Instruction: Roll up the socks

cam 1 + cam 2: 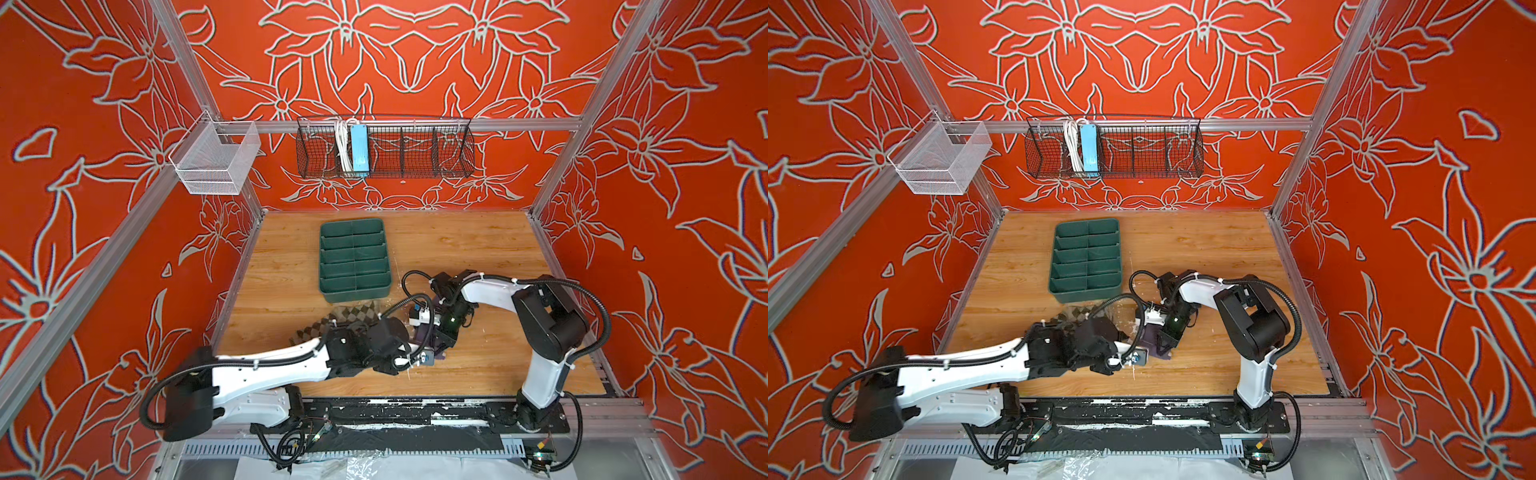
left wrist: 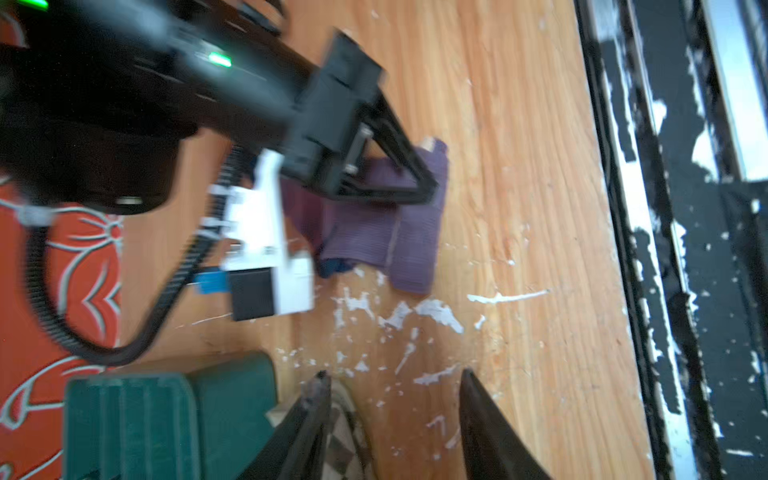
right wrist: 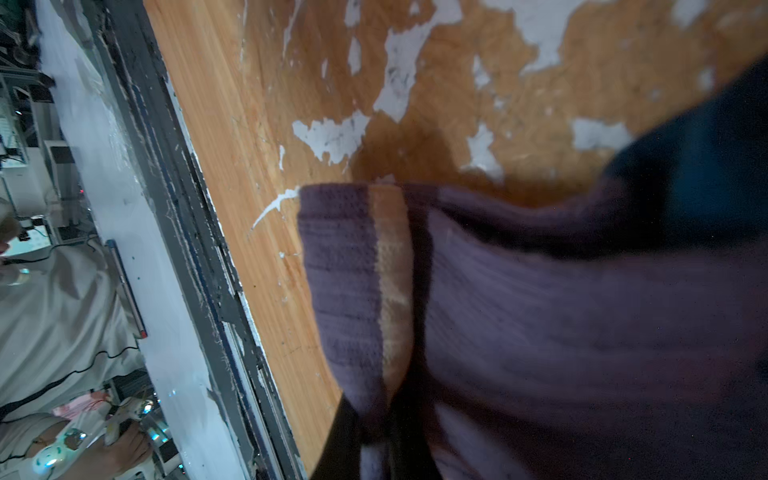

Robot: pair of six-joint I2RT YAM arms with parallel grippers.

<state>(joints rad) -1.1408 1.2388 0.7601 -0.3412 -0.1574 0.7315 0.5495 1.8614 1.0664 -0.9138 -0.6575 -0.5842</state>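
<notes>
Two items in play: purple sock (image 2: 374, 232) and argyle sock (image 1: 349, 313). All positions are given against the green tray (image 1: 357, 293).

Nearest the front edge of the bench (image 1: 457, 249), on the near side of the tray and off its near right corner, the purple sock lies doubled over itself in a short, thick bundle. A mustard band (image 3: 390, 282) shows along the fold and a teal patch pokes out at the tray-side end. The right hand (image 2: 428, 191) is closed on the sock, pinching the folded edge. The right wrist view shows knit running straight into the shut jaws.

The left hand (image 2: 392, 376) sits a little nearer the tray. Its jaws stand apart over bare, paint-flecked bench and grip nothing. Argyle fabric lies on the bench beyond one finger (image 2: 316, 399).

Further back, the argyle sock lies flat and unrolled, just beside the tray's near wall. I cannot tell whether it touches the wall, and the left arm hides part of it. The tray compartments look empty.

Furthest back, beyond the tray, a black wire basket (image 1: 384, 149) hangs on the rear wall.

Judgement: the purple sock's roll is in hand and looks loose, not yet secured. The argyle sock is not started.

Next move calls for the free left hand to pin or take the bundle while the right pinch holds, so the layers do not spring open. Then the cuff gets tucked over.
</notes>
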